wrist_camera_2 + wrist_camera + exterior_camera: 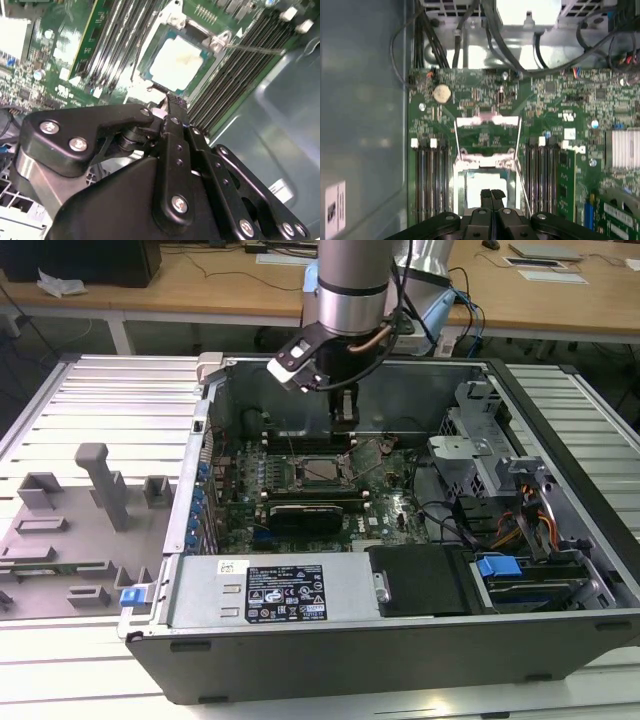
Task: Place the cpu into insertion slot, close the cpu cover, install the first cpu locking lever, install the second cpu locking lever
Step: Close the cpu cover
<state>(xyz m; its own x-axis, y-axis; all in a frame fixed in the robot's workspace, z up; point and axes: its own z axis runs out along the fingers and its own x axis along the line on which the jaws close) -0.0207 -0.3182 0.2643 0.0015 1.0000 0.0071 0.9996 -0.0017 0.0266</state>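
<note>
On your far left, a grey fixture plate is lying on the slatted tabletop, just beside the open computer case. Along the case's near wall the labelled power supply is sitting, and farther in the green motherboard is lying flat. Near the board's middle the cpu is resting in the insertion slot, its pale top showing bare in both wrist views. In the first wrist view the cpu cover is lying swung open beyond the slot, green board showing through its window, and black memory slots are running along both sides. In the second wrist view a thin wire locking lever is reaching out from the slot's corner across those memory slots. Your hand is hanging just above the slot's far edge, clenched, its fingertips pressing together with nothing between them. Further right, a silver drive cage is standing against the case's right wall, with coloured cables and a blue clip lying nearer you.
</note>
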